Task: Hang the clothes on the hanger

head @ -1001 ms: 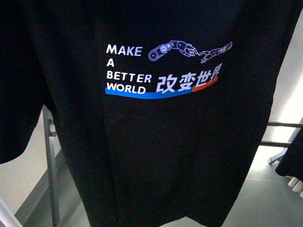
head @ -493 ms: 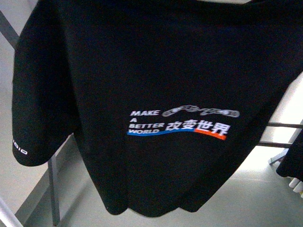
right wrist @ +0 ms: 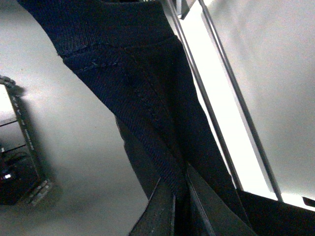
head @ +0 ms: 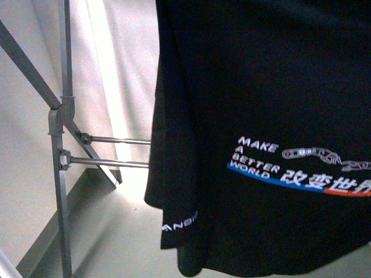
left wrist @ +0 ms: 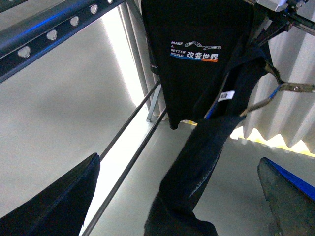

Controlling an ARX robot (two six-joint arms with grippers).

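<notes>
R pincer (right wrist: pixel 174 183) is pressed together on a ribbed edge of the T-shirt (head: pixel 261 87), cloth bunched between the fingers. The whole weight looks to hang off that one pinch. L pincer (left wrist: pixel 178 158) is spread wide w/ nothing pinched. A dark fold w/ a small white label (left wrist: pixel 226 95) dangles down between its fingers. Prob the same shirt, but I can't swear to it.

Where's the shirt? Up in the air, hanging in front of the rack (head: pixel 59 197), its side edge covering the far ends of the rack's two rods (head: pixel 116 139). The print (head: pixel 290 168) faces the robot. No desk in sight.

Just beside that label fold there's a thin bent wire, which looks like the hanger (left wrist: pixel 295 88). Hard to tell how it's held.

My read: the step is settling the shirt on the hanger, which is already in the neck opening. To do it well:
- R holds its pinch steady and high, so the cloth hangs clear of the rack's rods and can't snag.
- L goes for the edge near the label, since that marks the neck, and takes one layer only, not the bunched fold.
- Pull the opening taut between the two pincers over the hanger arms. A slack collar will just slide off the wire.
- Go slow. The shirt is big and floppy, so any swing will drag it against the rack.
</notes>
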